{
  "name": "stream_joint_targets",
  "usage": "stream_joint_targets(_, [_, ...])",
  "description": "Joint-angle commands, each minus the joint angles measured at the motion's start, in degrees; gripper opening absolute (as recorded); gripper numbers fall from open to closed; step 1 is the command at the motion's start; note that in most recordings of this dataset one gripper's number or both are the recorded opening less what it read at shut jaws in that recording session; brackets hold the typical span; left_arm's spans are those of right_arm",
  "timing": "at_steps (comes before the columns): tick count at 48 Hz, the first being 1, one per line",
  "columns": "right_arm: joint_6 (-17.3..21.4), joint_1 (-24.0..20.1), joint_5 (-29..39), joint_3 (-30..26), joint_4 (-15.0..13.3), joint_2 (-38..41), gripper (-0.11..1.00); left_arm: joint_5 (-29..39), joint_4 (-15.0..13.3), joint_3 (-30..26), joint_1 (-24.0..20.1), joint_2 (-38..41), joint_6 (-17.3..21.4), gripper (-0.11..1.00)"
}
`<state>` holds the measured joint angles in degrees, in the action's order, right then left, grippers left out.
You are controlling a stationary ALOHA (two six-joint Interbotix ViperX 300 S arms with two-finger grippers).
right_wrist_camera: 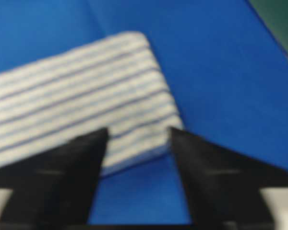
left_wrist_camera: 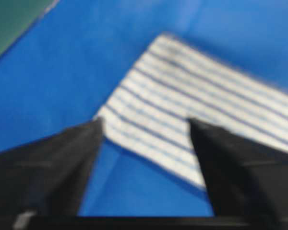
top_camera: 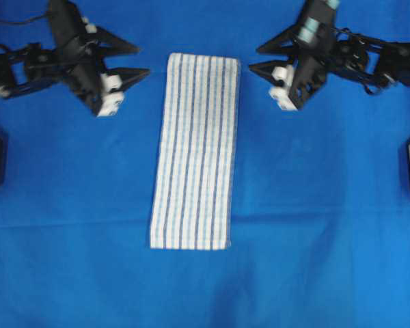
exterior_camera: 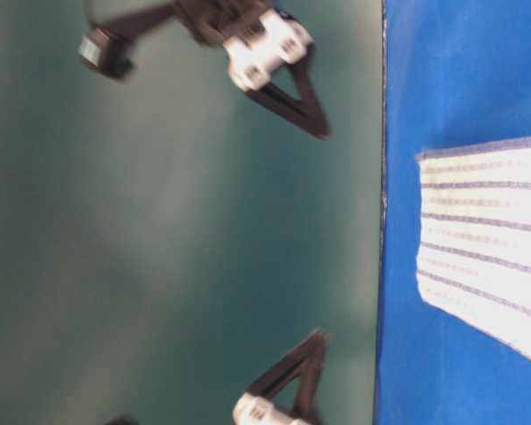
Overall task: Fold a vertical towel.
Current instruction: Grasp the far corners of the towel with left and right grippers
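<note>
The overhead exterior camera looks straight down from well above the desk, taking in the whole striped towel (top_camera: 195, 150) on the blue cloth (top_camera: 314, 225), with the left tool (top_camera: 142, 60) and right tool (top_camera: 254, 59) flanking the towel's far end. The table-level exterior camera sits low and is turned on its side, so the blue cloth (exterior_camera: 465, 80) stands along its right edge and a green wall (exterior_camera: 177, 230) fills the rest; it catches one end of the towel (exterior_camera: 482, 239). Each wrist camera looks close past its own tool, the left (left_wrist_camera: 146, 129) and the right (right_wrist_camera: 138, 136), at the towel's corners (left_wrist_camera: 182, 100) (right_wrist_camera: 86, 105), the same far end seen from overhead.
</note>
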<state>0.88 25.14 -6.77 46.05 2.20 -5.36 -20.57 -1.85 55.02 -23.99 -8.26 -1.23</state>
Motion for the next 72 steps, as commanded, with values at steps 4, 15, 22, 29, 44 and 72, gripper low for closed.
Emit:
stream_joint_targets(4, [-0.2,1.0,-0.5,-3.7,-0.6,5.4,0.62,-2.0,-0.1,-4.3,-2.3,7.2,-0.1,0.84])
stream_joint_targets(15, [-0.2,2.0,-2.5,-6.2,-0.9,11.7,0.60,-5.4,0.0,-8.7,-3.3,17.4,-0.1,0.85])
stream_joint_targets(22, [-0.2,2.4,-3.1,-7.7,-0.8,15.4,0.61,-7.6,0.0,-10.0,-3.4,20.6,-0.1,0.84])
stream_joint_targets(29, [-0.1,3.3,-3.3,-9.1,-0.8,18.3,0.61,-8.2,0.0,-11.2,-4.5,22.7,-0.1,0.84])
stream_joint_targets(44, [-0.3,3.9,-2.1,-9.8,-1.4,19.9,0.51,-7.6,0.0,-12.6,-5.1,26.9,0.1,0.42])
stream_joint_targets(72, [-0.1,4.4,-3.3,-10.0,-2.3,19.3,0.07,-7.6,0.3,-12.7,-5.8,25.6,1.5,0.05])
